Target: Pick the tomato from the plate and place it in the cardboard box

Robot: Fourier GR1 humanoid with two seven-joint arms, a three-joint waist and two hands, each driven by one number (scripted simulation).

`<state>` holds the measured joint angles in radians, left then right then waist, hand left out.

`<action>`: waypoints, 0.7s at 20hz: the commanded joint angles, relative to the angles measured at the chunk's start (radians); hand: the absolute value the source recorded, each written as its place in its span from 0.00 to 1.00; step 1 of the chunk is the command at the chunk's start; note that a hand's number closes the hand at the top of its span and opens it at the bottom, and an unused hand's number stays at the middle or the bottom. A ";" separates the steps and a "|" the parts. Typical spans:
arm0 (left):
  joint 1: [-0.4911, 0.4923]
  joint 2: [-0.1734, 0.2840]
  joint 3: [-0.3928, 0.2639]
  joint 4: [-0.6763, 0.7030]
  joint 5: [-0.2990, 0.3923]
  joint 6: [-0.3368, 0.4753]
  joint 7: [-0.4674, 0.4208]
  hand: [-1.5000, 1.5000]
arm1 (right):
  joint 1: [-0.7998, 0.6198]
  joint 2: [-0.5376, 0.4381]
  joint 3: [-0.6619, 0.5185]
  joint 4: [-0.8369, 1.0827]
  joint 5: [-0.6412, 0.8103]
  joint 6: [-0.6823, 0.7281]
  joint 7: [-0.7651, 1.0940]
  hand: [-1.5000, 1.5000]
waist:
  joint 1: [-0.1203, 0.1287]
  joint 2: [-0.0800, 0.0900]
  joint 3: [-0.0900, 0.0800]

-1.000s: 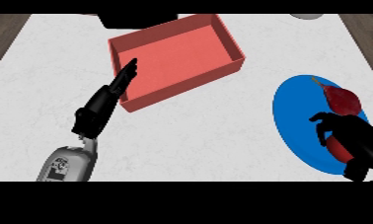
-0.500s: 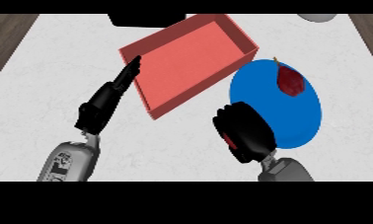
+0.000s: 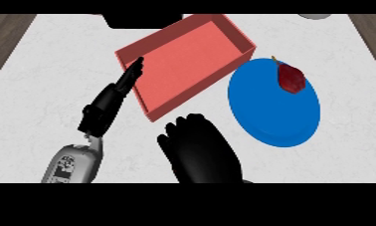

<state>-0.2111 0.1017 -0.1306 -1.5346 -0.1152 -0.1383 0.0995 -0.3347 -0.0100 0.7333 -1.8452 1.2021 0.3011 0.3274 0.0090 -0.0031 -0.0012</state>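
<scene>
White marbled counter [image 3: 44, 100] fills the view, wood floor showing at its far corners. Using the box as my landmark.

Cardboard box [image 3: 187, 63]: reddish, shallow, open-topped, sits rotated on the counter, roughly centre-far. Nothing visible inside it.

Blue plate [image 3: 268, 115]: just right of the box, its left rim close to the box's right corner; I can't tell whether they touch. Lies flat on the counter.

My right hand [image 3: 200, 150]: on the near side of the box, below its near edge and left of the plate. Back of the hand faces up, fingers pointing toward the box, slightly bent and apart, holding the tomato. It's over bare counter, clear of both box and plate.

My left hand [image 3: 114, 98]: just left of the box, alongside its left wall. Fingers straight and together, tips up near the box's left corner, nothing in it. Grey forearm [image 3: 70, 163] comes in from the near edge below it.

Dark object [image 3: 140, 19]: beyond the box at the counter's far edge, cut off, can't identify.

Pear [image 3: 291, 77]: dark red, small stem on top, on the far-right part of the plate, right of the box. Not in the box, not in either hand, well apart from my right hand.

Grey round thing [image 3: 316, 16]: far right of the box at the counter's far edge, mostly cropped.
</scene>
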 commanded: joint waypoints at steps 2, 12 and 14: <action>-0.002 -0.024 -0.007 0.027 -0.032 0.031 -0.011 0.50 | -0.048 0.010 0.105 -0.236 -0.118 0.096 0.206 1.00 | -0.009 -0.001 0.000; -0.050 -0.013 0.019 0.053 -0.030 0.005 -0.028 0.50 | -0.330 0.010 -0.096 -0.293 -0.329 0.089 0.502 1.00 | -0.006 0.002 0.000; -0.028 -0.004 0.033 0.028 -0.001 -0.020 0.003 0.50 | -0.392 0.010 -0.208 -0.246 -0.362 0.092 0.469 1.00 | -0.002 0.003 0.000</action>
<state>-0.2202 0.1082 -0.1012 -1.5195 -0.1198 -0.1539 0.0857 -0.5940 -0.0005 0.6367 -2.1455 0.9101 0.3956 0.7390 0.0040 -0.0017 -0.0007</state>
